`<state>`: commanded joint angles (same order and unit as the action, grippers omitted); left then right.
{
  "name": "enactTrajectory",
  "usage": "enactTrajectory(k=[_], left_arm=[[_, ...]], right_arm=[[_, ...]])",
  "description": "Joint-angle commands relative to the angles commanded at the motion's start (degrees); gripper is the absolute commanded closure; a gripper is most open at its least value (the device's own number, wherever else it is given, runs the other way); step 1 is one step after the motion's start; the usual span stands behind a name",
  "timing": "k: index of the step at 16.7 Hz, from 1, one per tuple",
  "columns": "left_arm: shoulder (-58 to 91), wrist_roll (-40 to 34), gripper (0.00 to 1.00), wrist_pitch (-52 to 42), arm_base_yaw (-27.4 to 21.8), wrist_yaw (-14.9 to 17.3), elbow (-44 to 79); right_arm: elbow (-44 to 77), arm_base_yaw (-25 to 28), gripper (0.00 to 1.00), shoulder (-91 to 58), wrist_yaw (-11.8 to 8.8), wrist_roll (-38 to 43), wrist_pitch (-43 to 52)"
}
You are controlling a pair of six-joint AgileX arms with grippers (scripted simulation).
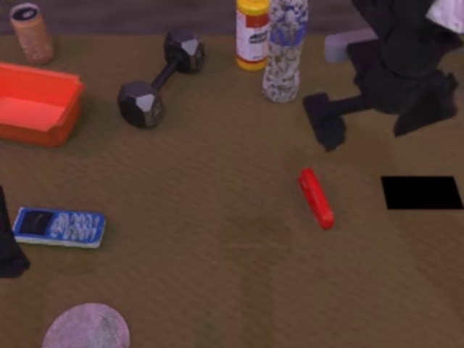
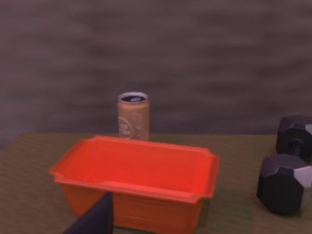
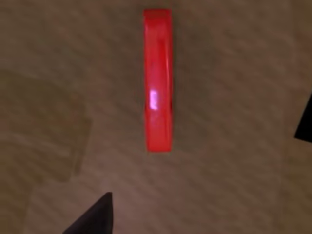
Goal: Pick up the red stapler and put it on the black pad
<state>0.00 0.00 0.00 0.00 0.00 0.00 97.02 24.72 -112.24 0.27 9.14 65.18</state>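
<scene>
The right gripper point(image 1: 328, 123) hangs apart from the red stapler point(image 1: 317, 198), which lies bare and slanted on the counter point(image 1: 217, 275) below its fingers, whose spread cannot be told. The black pad point(image 1: 421, 192) sits just beyond, so a misaligned descent could nudge the narrow bar askew. A patterned bottle point(image 1: 283, 51) and yellow-capped jar point(image 1: 252, 34) stand close behind the fingers, the dumbbell point(image 1: 161, 78) farther off; the left gripper point(image 1: 9, 250) idles near the phone point(image 1: 59, 227).

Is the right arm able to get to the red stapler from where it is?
Probably yes. The right gripper is above the table just behind the red stapler, which lies alone on bare table. Nothing stands between them; the bottles sit farther back.
</scene>
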Motion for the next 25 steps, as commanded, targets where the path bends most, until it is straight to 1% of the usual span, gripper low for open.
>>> enactTrajectory(k=[3, 6, 13, 16, 21, 23, 25], left_arm=[[0.0, 0.0, 0.00, 0.0, 0.0, 0.0, 0.0], [0.0, 0.0, 0.00, 0.0, 0.0, 0.0, 0.0], [0.0, 0.0, 0.00, 0.0, 0.0, 0.0, 0.0], [0.0, 0.0, 0.00, 0.0, 0.0, 0.0, 0.0], [0.0, 0.0, 0.00, 0.0, 0.0, 0.0, 0.0], [0.0, 0.0, 0.00, 0.0, 0.0, 0.0, 0.0], [0.0, 0.0, 0.00, 0.0, 0.0, 0.0, 0.0]], right_arm=[[10.2, 2.4, 0.00, -10.1, -0.1, 1.0, 6.0], [15.9, 3.7, 0.00, -15.9, -0.2, 1.6, 9.1], [16.5, 3.6, 0.00, -16.8, -0.2, 1.6, 9.3], [13.2, 3.8, 0.00, -17.7, -0.2, 1.6, 5.3], [4.3, 4.0, 0.00, -20.9, -0.2, 1.8, -7.4], [2.4, 4.1, 0.00, -21.7, -0.2, 1.9, -9.8], [2.1, 4.1, 0.00, -21.8, -0.2, 1.9, -10.1]])
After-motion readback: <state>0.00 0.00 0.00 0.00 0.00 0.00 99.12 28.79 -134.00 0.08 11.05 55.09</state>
